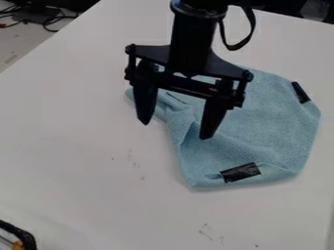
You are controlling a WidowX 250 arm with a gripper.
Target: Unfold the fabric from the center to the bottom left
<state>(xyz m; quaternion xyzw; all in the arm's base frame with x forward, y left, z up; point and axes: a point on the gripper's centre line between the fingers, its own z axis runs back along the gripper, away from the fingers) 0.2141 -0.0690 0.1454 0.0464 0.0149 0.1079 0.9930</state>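
The gripper (pixel 174 131) hangs over the left part of the fabric, its two fingers spread wide apart with nothing visible held between them. Below it lies the light blue fabric (pixel 264 129) on the white table, right of centre. Folds and creases run along the fabric's left side, under and between the fingers, and a narrow part sticks out to the upper left behind the left finger. One black tape patch (pixel 240 172) is at its lower edge, another black patch (pixel 301 92) at its upper right. The arm hides part of the fabric's top.
The white table (pixel 78 146) extends left of and below the fabric. A black and yellow object (pixel 25 239) sits at the bottom left corner. Dark cables (pixel 49 19) lie beyond the table's edge at the upper left.
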